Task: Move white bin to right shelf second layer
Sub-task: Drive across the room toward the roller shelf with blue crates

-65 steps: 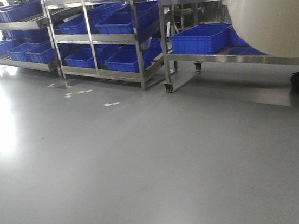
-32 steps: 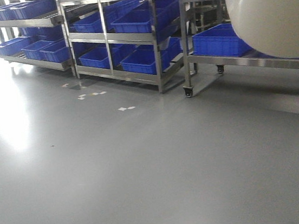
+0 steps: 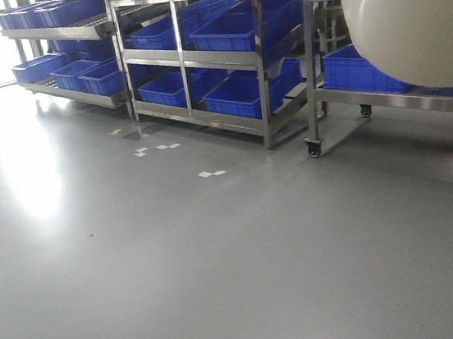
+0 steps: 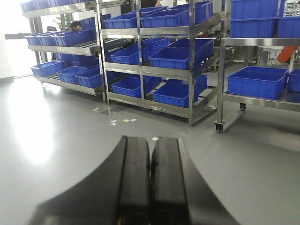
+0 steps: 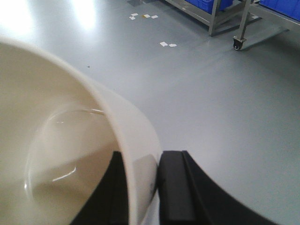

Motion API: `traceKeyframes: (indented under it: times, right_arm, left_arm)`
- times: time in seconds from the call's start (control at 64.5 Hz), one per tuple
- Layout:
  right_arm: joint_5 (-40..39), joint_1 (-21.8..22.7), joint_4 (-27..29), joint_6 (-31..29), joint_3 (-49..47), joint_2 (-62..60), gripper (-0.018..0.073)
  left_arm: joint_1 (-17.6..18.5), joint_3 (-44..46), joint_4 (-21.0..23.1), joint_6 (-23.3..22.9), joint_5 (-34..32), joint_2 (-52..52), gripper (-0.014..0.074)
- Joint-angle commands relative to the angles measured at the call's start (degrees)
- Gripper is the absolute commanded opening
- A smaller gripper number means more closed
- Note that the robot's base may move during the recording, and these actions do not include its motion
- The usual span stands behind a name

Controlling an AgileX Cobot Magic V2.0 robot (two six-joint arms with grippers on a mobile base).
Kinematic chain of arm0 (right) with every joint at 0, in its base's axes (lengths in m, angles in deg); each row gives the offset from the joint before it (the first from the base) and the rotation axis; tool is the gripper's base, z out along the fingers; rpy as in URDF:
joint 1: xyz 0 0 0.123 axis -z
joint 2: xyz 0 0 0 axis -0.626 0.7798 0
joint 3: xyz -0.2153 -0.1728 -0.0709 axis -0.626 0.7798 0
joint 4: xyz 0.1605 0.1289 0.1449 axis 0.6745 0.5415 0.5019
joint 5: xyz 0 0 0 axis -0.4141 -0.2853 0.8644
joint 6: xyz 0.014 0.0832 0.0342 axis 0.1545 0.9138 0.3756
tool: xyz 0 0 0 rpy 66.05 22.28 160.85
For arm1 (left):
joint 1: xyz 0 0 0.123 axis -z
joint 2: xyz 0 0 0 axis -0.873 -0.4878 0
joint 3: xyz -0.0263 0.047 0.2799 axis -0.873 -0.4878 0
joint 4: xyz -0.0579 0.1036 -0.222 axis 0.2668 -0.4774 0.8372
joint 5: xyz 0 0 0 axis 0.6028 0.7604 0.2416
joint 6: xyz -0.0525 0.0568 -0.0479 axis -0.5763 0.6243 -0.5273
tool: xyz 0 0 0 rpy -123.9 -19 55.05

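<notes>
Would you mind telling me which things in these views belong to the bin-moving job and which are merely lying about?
Job: white bin, pinched at its rim by the right gripper; the target shelf level cannot be singled out here.

Lying about: blue crates, steel racks, wheeled steel table, white floor markers, shut empty left gripper.

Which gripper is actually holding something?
The right gripper, clamped on the wall of the white bin; the left gripper is shut and empty.

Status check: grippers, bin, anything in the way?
Right gripper shut on rim of glossy cream-white plastic bin. Left gripper shut, empty. Bin held aloft. Bare grey floor ahead, then steel racks of blue crates.
</notes>
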State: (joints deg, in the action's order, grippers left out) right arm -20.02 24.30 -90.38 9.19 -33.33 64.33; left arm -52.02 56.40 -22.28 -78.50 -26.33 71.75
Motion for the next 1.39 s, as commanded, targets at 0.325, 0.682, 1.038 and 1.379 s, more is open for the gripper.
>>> traceKeyframes:
  times: [0.325,0.682,1.038,1.379]
  right_arm:
    - [-5.75,0.42,-0.18,0.02,-1.93,-0.56,0.0056]
    - [-5.75,0.42,-0.18,0.02,-1.93,-0.56,0.0056]
    - [-5.75,0.42,-0.18,0.02,-1.93,-0.56,0.0056]
    - [-5.75,0.42,-0.18,0.02,-1.93,-0.56,0.0056]
  left_arm:
    - [0.0,-1.9,0.29,-0.43,-4.99,0.76,0.0085]
    - [0.0,-1.9,0.29,-0.43,-4.99,0.76,0.0085]
    - [0.0,-1.9,0.29,-0.43,-4.99,0.76,0.0085]
    - [0.0,-1.9,0.29,-0.43,-4.99,0.76,0.0085]
